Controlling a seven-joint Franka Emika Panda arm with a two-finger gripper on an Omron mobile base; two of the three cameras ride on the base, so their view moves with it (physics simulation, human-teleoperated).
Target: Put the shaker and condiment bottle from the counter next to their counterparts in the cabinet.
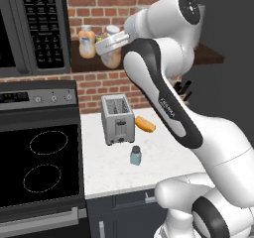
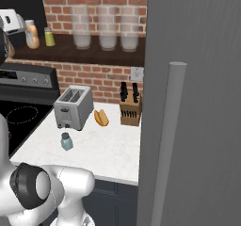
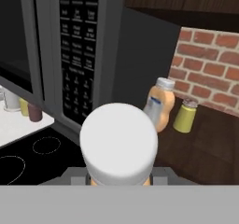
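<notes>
Two orange bottles (image 3: 158, 107), pale labels unreadable; one (image 1: 111, 57) in claw (image 1: 110, 46)

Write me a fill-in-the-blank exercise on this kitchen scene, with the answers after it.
1. The gripper is shut on the slim orange condiment bottle with a ____ cap.
2. The small pale blue-grey glass shaker stands on the white counter in front of the silver ____.
3. On the dark wooden cabinet shelf, the small yellow-green shaker stands beside the wider ____ bottle.

Answers: white; toaster; orange
</notes>
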